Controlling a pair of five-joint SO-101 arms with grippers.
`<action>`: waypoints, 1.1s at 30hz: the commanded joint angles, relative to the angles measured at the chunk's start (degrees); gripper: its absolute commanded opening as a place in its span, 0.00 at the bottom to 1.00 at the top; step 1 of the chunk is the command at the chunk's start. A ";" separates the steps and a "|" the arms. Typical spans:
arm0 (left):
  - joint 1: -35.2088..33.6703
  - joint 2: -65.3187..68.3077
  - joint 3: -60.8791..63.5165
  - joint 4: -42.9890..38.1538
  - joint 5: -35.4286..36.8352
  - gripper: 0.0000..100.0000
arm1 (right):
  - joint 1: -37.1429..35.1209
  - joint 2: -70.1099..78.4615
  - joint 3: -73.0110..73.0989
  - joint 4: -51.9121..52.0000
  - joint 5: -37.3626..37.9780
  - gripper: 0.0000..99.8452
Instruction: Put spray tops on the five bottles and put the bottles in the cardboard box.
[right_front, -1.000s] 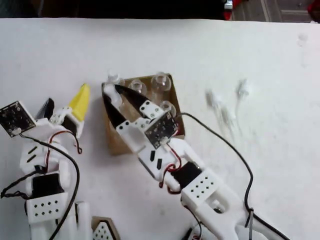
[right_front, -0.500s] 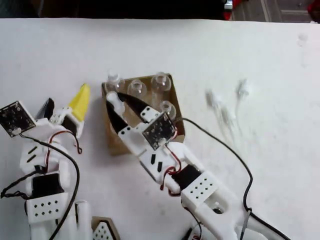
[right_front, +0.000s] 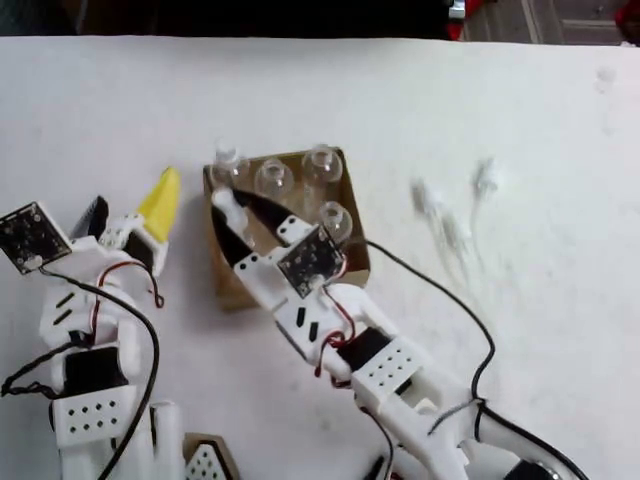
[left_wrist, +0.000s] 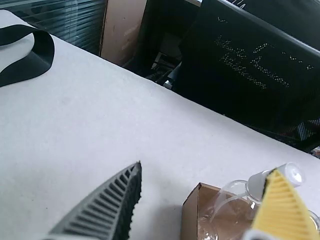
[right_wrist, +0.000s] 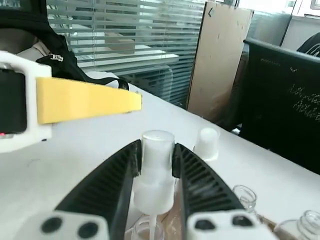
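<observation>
The right pincer (right_wrist: 156, 146) is pinching a spray top (right_wrist: 154, 190), probably light and slick, best held by its collar, over a bottle (right_wrist: 143, 232) at the box's (right_front: 225, 288) left edge, while the left pincer (left_wrist: 205, 171) is gaping wide.

White table (right_front: 400, 100): matt surface, evenly lit, with soft shadows only. Beyond its far edge, the high view shows a dark strip whose detail cannot be made out, and grey floor tiles (right_front: 560, 18) at the right corner. Window blinds (right_wrist: 125, 30): horizontal slats, daylight showing between them. Brown board (right_wrist: 220, 60): stands upright beside the blinds. Black mesh-backed chair (left_wrist: 250, 75): stands just behind the table's far edge, next to the board. Black strap (left_wrist: 25, 50): lies curled on the table surface near one edge.
</observation>
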 joint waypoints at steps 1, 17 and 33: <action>-0.66 -0.66 -0.70 -1.67 0.62 0.36 | -0.22 0.31 -0.35 -1.54 -4.40 0.02; -0.66 -0.66 -0.70 -1.67 0.62 0.36 | -0.31 0.40 3.34 -1.54 -5.10 0.02; -0.66 -0.66 -0.70 -1.67 0.62 0.36 | -0.84 0.31 3.25 -1.19 -5.01 0.11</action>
